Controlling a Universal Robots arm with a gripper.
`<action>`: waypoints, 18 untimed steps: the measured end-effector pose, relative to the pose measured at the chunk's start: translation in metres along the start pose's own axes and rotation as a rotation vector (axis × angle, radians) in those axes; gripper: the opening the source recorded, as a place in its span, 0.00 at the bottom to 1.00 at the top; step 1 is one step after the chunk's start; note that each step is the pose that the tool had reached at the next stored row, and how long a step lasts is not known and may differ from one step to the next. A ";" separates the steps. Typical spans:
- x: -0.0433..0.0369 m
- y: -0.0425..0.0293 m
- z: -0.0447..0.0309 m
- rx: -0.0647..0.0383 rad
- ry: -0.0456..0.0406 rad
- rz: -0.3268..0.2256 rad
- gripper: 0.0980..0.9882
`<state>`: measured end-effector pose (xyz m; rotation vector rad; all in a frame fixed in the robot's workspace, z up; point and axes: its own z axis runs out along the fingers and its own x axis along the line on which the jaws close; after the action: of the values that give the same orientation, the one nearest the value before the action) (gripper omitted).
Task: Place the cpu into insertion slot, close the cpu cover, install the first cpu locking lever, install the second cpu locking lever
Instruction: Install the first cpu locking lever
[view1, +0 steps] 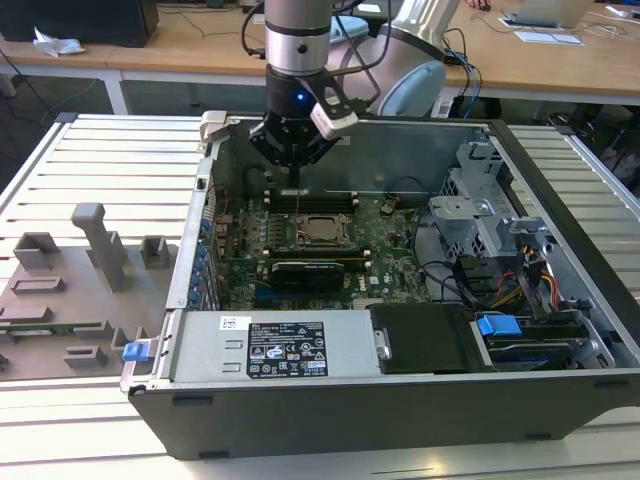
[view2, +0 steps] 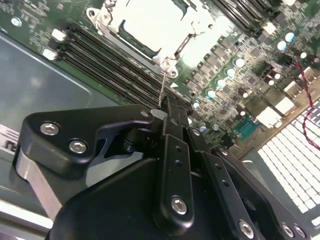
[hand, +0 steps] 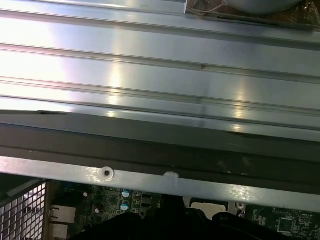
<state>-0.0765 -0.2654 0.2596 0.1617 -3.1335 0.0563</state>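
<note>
1. Exterior view: the black two-fingered gripper (view1: 298, 166) hangs over the far part of the green motherboard (view1: 390, 250) inside the open grey computer case (view1: 400, 410).
2. Its fingers are narrow, shut on nothing beside a thin silver wire locking lever (view2: 162, 86).
3. The flat silver-grey square cpu (view1: 318, 229) lies on the motherboard just to the near side of the gripper, framed by the thin silver metal cpu cover (view2: 197, 25).

The arm drops in from twelve o'clock in the exterior view, wrist vertical, the gripper (view1: 298, 168) pointing straight down toward six. In the second wrist view its black fingers (view2: 175, 125) sit pressed together — holding nothing, next to the tip of a thin locking lever (view2: 163, 87).
</note>
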 end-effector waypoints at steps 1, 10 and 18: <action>-0.0016 -0.0002 0.0001 0.000 0.0002 0.000 0.01; -0.0107 -0.0010 0.0025 -0.001 0.0035 0.053 0.01; -0.0107 -0.0010 0.0058 -0.001 0.0086 0.192 0.01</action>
<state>-0.0658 -0.2655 0.2538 -0.1402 -3.1293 0.0556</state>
